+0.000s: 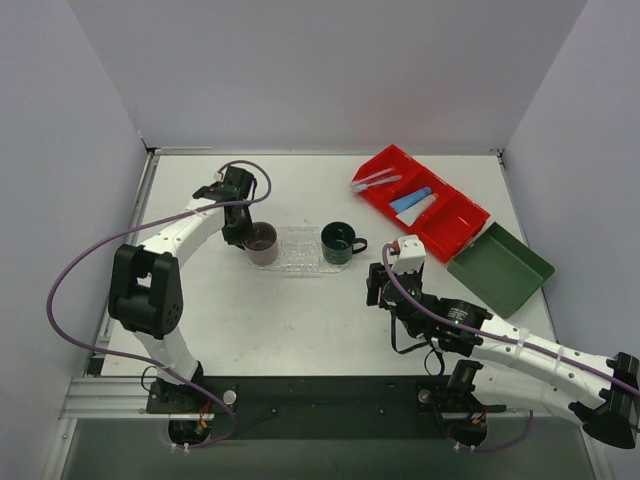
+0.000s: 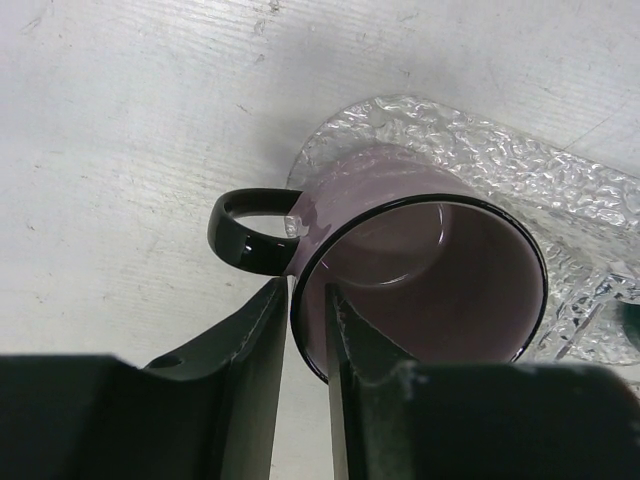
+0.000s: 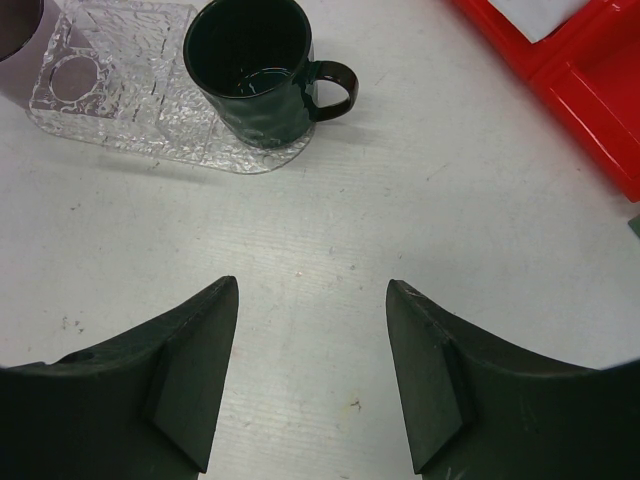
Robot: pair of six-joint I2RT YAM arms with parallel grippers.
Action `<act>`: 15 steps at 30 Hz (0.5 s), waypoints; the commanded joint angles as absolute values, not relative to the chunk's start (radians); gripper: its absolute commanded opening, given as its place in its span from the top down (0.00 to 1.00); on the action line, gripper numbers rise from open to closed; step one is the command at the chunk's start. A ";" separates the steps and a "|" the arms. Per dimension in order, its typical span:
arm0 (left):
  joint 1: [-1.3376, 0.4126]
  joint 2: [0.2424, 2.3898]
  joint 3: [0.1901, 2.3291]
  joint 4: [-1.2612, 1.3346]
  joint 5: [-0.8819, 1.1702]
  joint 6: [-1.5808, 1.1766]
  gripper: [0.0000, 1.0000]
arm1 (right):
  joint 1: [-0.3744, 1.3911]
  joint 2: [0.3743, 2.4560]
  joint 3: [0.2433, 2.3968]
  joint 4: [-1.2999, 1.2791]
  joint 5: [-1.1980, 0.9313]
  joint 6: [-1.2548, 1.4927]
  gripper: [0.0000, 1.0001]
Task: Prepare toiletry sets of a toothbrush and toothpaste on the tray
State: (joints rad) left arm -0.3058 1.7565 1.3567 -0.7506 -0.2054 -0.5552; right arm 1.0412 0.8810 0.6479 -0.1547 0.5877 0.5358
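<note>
Left wrist view: the left gripper (image 2: 305, 295) straddles the wall of the mauve cup (image 2: 430, 250) beside its handle, one finger inside and one outside. Whether they pinch it or stand just clear cannot be told. The cup sits on one end of the clear tray (image 2: 480, 140). A clean release likely needs the jaws spread wide, then a straight lift, so the inner finger does not tip the cup. The right gripper (image 3: 312, 290) hangs spread and empty below the dark green mug (image 3: 255, 70). Counted: two cups and one clear tray. At upper right of the top view, one red bin (image 1: 455, 225) holds one blue tube (image 1: 411, 198), one white tube (image 1: 420, 210) and seemingly two toothbrushes (image 1: 375, 181). One green tray (image 1: 500, 268) lies beside it.
</note>
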 commanded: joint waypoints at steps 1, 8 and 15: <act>-0.302 1.736 1.405 -0.745 -0.209 -0.540 0.67 | 1.037 0.874 0.667 -0.149 0.611 0.555 0.44; -0.302 1.701 1.394 -0.765 -0.192 -0.517 0.66 | 1.038 0.857 0.666 -0.155 0.612 0.552 0.43; -0.304 1.649 1.376 -0.795 -0.158 -0.485 0.65 | 1.039 0.854 0.670 -0.164 0.620 0.549 0.43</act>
